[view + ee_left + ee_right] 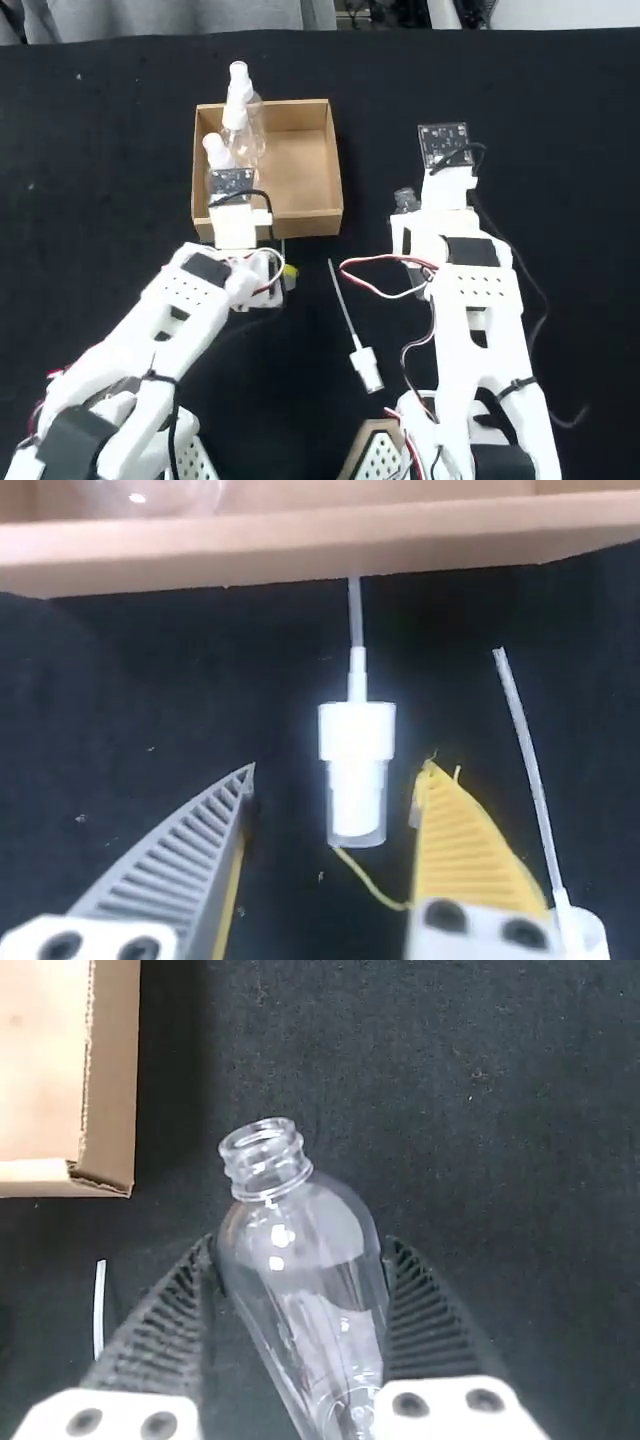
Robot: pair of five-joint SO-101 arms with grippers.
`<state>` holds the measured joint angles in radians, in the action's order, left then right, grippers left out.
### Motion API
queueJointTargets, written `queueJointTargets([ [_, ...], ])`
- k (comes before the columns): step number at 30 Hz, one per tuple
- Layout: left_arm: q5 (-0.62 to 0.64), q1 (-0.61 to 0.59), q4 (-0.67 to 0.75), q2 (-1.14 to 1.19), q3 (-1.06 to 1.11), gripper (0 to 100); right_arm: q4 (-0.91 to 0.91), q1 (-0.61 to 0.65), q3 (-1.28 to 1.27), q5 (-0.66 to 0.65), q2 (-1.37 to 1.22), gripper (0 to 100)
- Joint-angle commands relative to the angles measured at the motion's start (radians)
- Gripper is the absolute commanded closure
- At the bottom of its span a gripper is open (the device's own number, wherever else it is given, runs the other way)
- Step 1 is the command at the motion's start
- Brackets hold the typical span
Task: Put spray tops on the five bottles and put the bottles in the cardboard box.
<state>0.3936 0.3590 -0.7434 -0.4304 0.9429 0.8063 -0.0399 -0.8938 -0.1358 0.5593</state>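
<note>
Left gripper (pixel 340 770) spread, straddling spray top (pixel 357 770) lying just beside cardboard box (pixel 336 160). Right gripper (pixel 300 1245) clamps uncapped bottle (pixel 300 1290) by body, neck free, presumably so that top can go on.

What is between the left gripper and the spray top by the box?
Nothing visible. The spray top lies on the table between the left gripper's open fingers, tube toward the cardboard box. A second spray top lies outside the yellow finger, clear of the gap. The right gripper holds the bottle apart.
</note>
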Motion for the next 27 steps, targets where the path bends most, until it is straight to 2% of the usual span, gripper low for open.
queueJointTargets([
  [1, 0.018, 0.039, 0.06, 0.049, -0.045, 77, -0.028, -0.017, 0.008, 0.006, 0.048, 94.2],
  [10, 0.009, 0.039, 0.078, 0.176, -0.085, 86, -0.028, -0.017, 0.007, 0.006, 0.048, 94.2],
  [20, 0.009, 0.039, 0.066, 0.18, -0.073, 95, -0.028, -0.017, 0.007, 0.006, 0.048, 94.2],
  [27, 0.008, 0.035, -0.034, 0.178, -0.084, 97, -0.028, -0.017, 0.007, 0.006, 0.048, 94.2],
])
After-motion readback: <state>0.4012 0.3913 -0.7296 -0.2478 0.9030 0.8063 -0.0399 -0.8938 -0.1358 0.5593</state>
